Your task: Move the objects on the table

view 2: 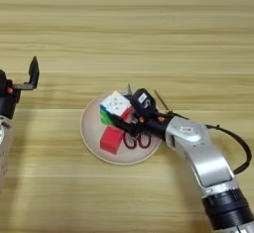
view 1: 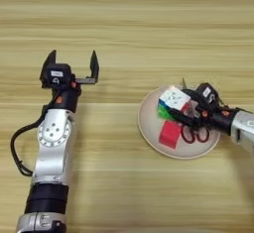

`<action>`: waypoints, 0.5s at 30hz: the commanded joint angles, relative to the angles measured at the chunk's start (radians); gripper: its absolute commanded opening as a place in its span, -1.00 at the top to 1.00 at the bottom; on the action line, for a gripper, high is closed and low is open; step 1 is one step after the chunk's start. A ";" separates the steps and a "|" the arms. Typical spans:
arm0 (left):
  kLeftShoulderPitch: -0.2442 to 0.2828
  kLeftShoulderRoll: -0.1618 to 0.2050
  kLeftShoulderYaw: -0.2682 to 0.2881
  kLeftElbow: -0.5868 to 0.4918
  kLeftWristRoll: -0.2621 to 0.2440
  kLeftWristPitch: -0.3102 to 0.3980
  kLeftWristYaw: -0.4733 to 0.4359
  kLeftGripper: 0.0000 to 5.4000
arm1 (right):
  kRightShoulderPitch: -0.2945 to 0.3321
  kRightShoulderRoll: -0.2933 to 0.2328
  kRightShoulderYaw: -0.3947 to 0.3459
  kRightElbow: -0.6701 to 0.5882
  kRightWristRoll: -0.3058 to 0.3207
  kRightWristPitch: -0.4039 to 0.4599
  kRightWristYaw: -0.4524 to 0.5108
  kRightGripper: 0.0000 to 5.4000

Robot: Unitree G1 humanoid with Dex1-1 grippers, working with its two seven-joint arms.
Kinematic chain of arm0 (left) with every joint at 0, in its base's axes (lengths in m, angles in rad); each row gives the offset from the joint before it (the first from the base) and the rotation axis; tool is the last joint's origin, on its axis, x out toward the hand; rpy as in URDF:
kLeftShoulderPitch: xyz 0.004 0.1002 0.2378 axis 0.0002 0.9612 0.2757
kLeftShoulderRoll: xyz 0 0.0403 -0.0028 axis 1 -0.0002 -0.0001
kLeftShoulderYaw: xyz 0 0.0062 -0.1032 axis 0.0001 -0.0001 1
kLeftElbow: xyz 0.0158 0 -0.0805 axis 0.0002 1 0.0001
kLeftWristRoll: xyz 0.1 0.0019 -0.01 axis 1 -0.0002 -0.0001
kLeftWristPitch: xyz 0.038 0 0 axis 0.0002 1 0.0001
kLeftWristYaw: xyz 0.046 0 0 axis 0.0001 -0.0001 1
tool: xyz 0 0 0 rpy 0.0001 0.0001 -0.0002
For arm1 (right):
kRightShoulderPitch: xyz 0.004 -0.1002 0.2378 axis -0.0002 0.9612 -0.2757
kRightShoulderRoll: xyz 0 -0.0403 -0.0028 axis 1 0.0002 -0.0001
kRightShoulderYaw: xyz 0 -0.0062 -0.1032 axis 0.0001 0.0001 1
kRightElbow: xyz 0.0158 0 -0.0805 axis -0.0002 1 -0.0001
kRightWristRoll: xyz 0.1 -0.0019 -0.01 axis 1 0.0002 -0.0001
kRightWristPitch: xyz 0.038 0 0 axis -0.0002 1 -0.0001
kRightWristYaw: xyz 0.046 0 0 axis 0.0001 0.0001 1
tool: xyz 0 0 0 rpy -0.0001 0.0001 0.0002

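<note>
My left gripper (view 1: pixel 72 64) stands with its two black fingers spread wide and holding nothing, over bare table (view 1: pixel 129 24) well left of the plate (view 1: pixel 147 128); my right gripper (view 2: pixel 124 119) reaches over the plate among the objects, and I cannot tell how its fingers stand. I count one red cube (view 2: pixel 111 139), one puzzle cube (view 2: pixel 116 104) white face up, and one pair of scissors (view 2: pixel 138 140), all on that single round beige plate. The surface is light tan wood with horizontal grain.
</note>
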 commanded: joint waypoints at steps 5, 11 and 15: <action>-0.012 0.001 -0.004 0.013 0.001 -0.009 0.001 -1.00 | -0.007 -0.034 -0.110 -0.090 0.049 0.042 -0.032 -0.24; -0.012 -0.002 -0.005 0.014 0.002 -0.011 0.003 -1.00 | 0.002 -0.073 -0.220 -0.098 0.074 0.045 -0.057 -0.24; -0.011 -0.003 -0.005 0.016 0.001 -0.013 0.004 -1.00 | 0.024 -0.106 -0.281 -0.085 0.083 0.042 -0.059 -0.24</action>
